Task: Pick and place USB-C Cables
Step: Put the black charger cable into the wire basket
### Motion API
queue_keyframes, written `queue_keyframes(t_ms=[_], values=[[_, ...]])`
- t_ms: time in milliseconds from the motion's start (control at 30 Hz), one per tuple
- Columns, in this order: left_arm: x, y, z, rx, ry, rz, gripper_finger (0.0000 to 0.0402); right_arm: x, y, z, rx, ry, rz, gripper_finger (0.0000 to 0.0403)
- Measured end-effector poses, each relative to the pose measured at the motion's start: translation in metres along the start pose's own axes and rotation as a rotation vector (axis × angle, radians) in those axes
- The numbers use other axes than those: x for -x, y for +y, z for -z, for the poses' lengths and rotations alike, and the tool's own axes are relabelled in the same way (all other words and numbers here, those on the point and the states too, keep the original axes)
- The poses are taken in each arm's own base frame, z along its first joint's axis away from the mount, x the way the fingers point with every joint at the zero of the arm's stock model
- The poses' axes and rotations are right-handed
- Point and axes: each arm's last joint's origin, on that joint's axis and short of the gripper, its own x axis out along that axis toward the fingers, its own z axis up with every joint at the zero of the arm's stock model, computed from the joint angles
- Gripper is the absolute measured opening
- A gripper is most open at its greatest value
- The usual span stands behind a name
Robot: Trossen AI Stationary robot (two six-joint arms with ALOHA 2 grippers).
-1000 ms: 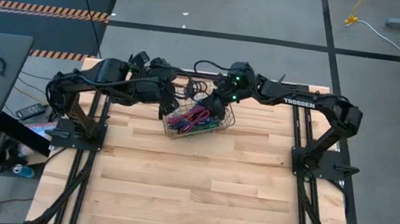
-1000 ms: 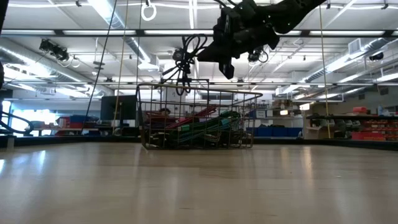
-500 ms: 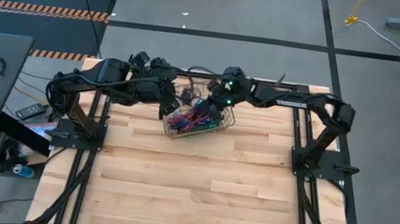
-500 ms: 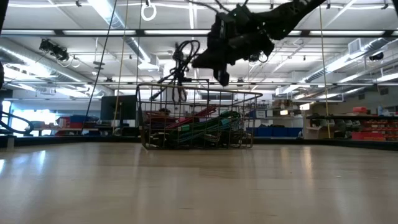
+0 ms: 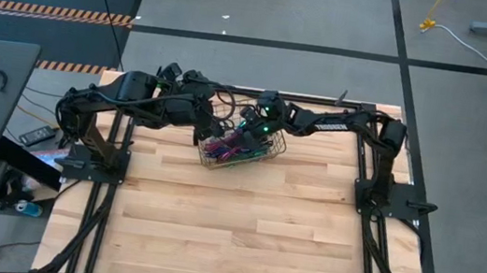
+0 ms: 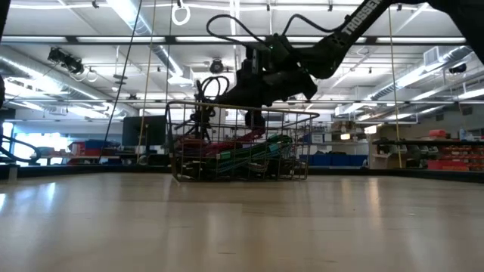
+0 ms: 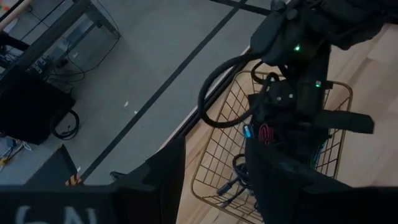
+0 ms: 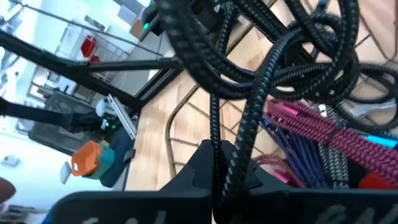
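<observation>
High view: the left gripper [image 5: 202,122] hangs high above the left edge of the wire basket [image 5: 271,152], which stands at the far middle of the table [image 5: 240,230]. Its fingers [image 7: 161,177] stand partly apart, and from the left wrist view the basket lies well below them, so it is neither steadying the basket nor carrying anything. Moving right, the basket holds the pile of cables [image 5: 235,145], magenta, purple, green and black strands lying tangled together. Right of that, the right gripper [image 5: 246,127] is over the basket, its fingers pinched shut on a black cable [image 8: 273,68], whose braided loops fan out just past the fingertips in the right wrist view, directly above the magenta and purple bundles. A second ago that gripper hung higher and further to the right, with the black cable [image 6: 208,94] dangling above the rim; over the last half second it has swung leftward and dropped, so that in the low view the coil now hangs at rim height, its lower end down among the wires. That reads as the place step nearly done: the cable is over its target and low enough, and what seems left is to let go and lift clear. The one risk I see is a loop catching on the rim or on the gripper as it withdraws.
</observation>
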Motion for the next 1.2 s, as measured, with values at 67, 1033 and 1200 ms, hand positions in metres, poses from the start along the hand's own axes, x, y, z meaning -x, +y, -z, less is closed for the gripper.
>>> queue_keyframes(t_ms=[67, 1033, 1200], values=[[0.0, 0.0, 0.0, -0.001, 0.0, 0.0, 0.0174, 0.0, -0.003, 0.0, -0.019, -0.002, 0.002, 0.0012], [0.0, 0.0, 0.0, -0.009, 0.002, -0.001, 0.0174, 0.012, -0.021, 0.018, -0.141, 0.041, 0.46, 0.0012], [0.0, 0.0, 0.0, -0.009, 0.002, -0.001, 0.0174, 0.012, -0.018, 0.017, -0.085, 0.061, 0.403, 0.0046]])
